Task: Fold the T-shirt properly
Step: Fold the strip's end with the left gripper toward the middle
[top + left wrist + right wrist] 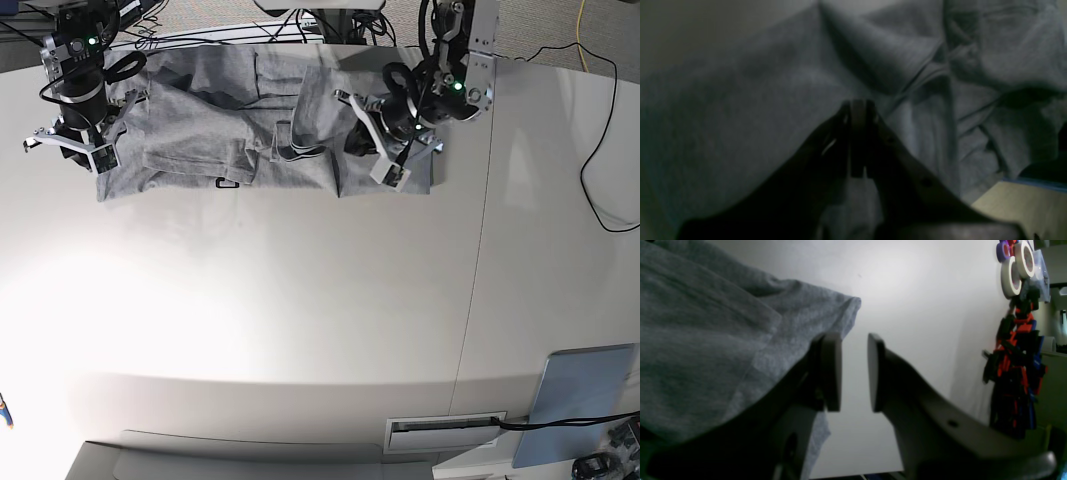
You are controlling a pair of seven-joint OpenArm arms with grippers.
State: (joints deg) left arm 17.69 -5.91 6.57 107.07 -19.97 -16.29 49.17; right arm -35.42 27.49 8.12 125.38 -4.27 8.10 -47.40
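Note:
The heather-grey T-shirt (220, 130) lies spread along the far edge of the white table (300, 300), creased and partly folded over at its right end. My left gripper (385, 165) is above that right end. In the left wrist view the left gripper (858, 105) is shut, its tips above the wrinkled T-shirt (740, 100); I cannot tell whether a fold is caught between them. My right gripper (68, 148) is at the shirt's left edge. In the right wrist view the right gripper (853, 340) is open with only table in its gap, beside a hemmed corner of the T-shirt (826, 313).
Tape rolls (1017, 270) and a red, black and blue pile of parts (1017, 373) lie past the right gripper. A blue-grey pad (585, 400) sits at the near right, with a slot (445, 432) beside it. Cables (600, 150) trail at the right.

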